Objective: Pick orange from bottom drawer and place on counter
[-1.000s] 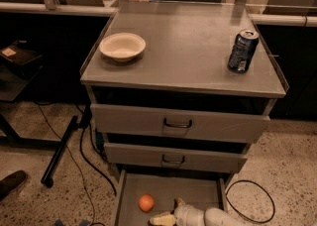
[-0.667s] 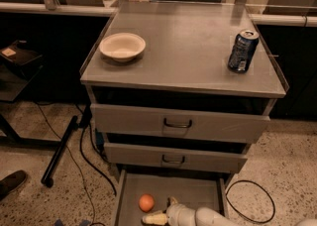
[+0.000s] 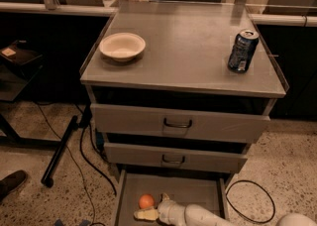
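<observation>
The orange (image 3: 146, 201) is found at the left of the pulled-out bottom drawer (image 3: 198, 190). The pincer (image 3: 154, 206) is held just beside it, fingers spread, nothing gripped. On the desk (image 3: 188, 41) a cream bowl (image 3: 122, 46) and a dark can (image 3: 242, 50) are set well apart.

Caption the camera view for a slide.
Gripper beside the orange in the open bottom drawer; counter above.

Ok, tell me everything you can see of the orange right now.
The orange is small, round, smooth-skinned and whole. It rests on the flat floor of the open bottom drawer, left of middle as the camera sees it. The claw is open close beside it; whether they touch cannot be told.
</observation>
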